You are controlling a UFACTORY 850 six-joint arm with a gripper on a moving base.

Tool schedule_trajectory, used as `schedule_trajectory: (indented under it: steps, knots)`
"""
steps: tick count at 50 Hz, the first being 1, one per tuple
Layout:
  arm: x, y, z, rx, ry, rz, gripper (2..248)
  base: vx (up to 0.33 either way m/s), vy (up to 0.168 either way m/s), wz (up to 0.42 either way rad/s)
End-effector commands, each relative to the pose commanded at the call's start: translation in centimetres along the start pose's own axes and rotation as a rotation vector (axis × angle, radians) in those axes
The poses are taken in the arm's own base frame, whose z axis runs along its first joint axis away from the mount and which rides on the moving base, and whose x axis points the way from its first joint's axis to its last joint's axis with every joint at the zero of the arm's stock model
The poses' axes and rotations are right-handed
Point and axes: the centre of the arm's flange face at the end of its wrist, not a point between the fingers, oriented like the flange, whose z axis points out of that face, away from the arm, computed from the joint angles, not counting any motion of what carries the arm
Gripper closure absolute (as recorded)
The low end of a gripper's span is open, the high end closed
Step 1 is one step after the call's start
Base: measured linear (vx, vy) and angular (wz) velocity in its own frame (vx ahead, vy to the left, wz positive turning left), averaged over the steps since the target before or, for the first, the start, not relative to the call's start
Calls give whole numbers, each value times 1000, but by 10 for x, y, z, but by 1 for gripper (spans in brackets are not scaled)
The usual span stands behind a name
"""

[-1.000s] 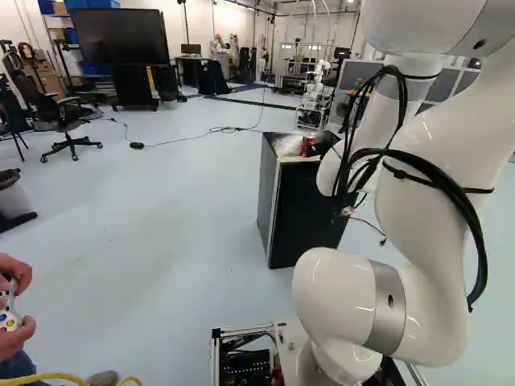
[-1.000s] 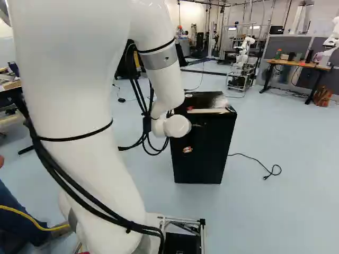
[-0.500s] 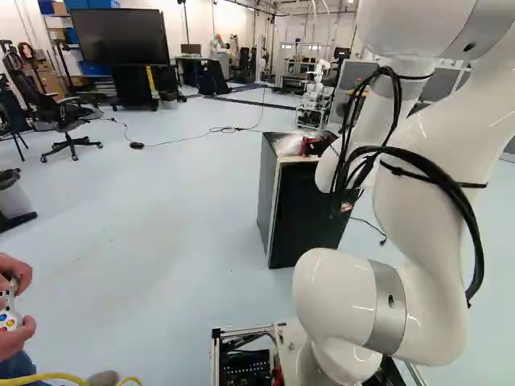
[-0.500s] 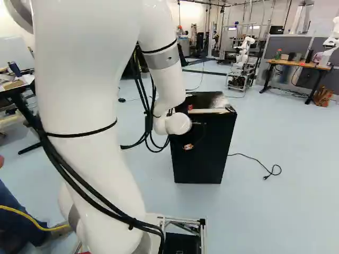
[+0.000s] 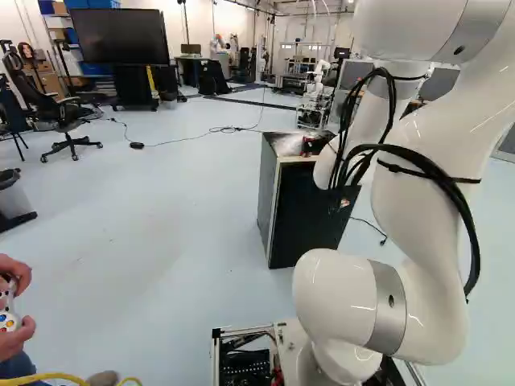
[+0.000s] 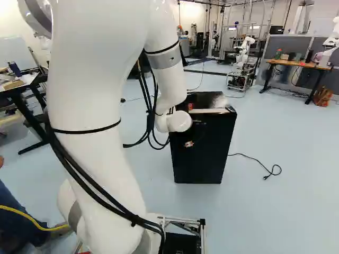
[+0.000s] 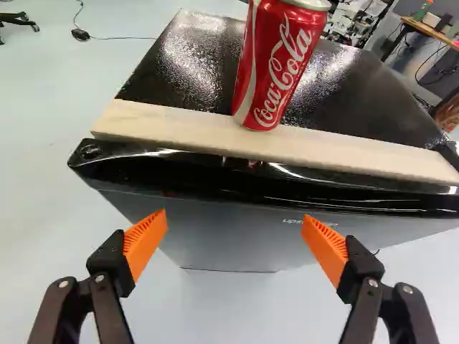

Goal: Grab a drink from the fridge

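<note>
From where I am standing, the white arm (image 6: 95, 84) is extending forward to the black fridge (image 6: 204, 156). The gripper (image 6: 189, 144) is facing the fridge's front panel, below the top front edge. Jaw state: open; the two orange-padded fingers are standing wide apart, one on each side, gripping nothing. The target item, a red drink can (image 7: 276, 68), is standing upright on top of the fridge, at the pale wooden strip (image 7: 179, 132) running along the front edge. It is sitting ahead of the gripper and above the level of the fingers.

A black cord (image 6: 241, 154) is lying on the floor beside the fridge, at the right of the right base view. Farther back, another robot (image 6: 243, 53) is standing on a frame, and a wooden-topped desk (image 6: 302, 64) is holding assorted items near grey partitions (image 6: 288, 45).
</note>
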Motion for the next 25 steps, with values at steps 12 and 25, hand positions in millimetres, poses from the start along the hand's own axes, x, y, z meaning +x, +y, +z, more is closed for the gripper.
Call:
schedule_trajectory:
  steps: [12, 25]
  knots:
    - [3, 1, 6, 3, 3, -4, 3, 0, 0, 0]
    - [4, 1, 8, 3, 5, -5, 3, 0, 0, 0]
